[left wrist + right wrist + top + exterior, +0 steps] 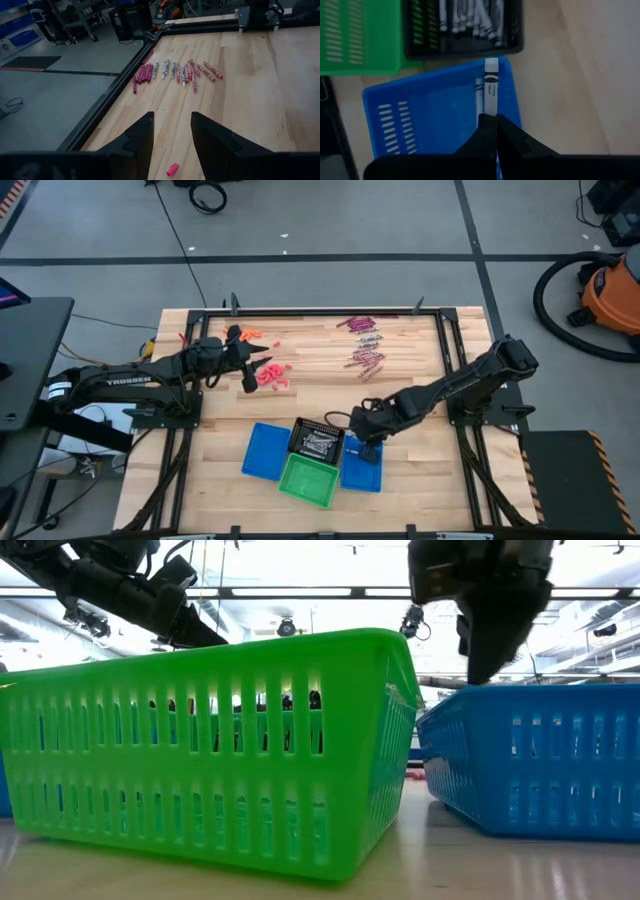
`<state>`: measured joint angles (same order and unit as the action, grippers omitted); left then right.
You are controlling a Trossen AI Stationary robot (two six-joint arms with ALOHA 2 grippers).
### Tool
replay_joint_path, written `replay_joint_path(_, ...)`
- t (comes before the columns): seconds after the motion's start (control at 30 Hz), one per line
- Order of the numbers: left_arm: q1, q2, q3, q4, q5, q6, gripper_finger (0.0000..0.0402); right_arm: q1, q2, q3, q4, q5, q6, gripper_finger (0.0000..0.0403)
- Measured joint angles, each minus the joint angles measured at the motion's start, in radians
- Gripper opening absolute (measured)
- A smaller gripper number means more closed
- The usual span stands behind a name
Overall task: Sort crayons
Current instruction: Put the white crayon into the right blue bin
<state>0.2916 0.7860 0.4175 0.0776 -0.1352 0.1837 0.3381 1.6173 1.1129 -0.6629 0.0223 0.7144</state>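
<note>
**Workshop room, grey floor, strip lights overhead**

Grey concrete floor (330,220) crossed by dark tape lines (300,258). Orange shop vacuum (612,292) with black hose at one side (partly cut off). Black cable (172,225) trails across the floor. Dark desk (28,360) beside the wooden table (310,375). Ceiling strip lights (300,592) glow bright.

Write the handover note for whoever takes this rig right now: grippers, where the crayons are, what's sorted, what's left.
Right gripper: shut on a white-wrapped crayon, held over the blue basket on the right side.
Left gripper: open, empty, over the far-left table area near the pink erasers.
Done: several grey crayons lie in the black basket; the green basket looks empty.
Left: a row of maroon, grey and red crayons at the table's far edge, plus the pink and orange pieces on the left.
</note>
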Motion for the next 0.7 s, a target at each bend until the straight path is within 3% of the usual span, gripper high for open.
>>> replay_joint_path(0.43,0.000,0.000,0.000,0.000,0.000,0.001,0.0141,0.036,0.000,-0.122,0.125,-0.016,0.121,0.0013)
replay_joint_path(0.7,0.000,0.000,0.000,0.000,0.000,0.001,0.0141,0.033,0.000,-0.132,0.161,-0.017,0.121,0.0068)
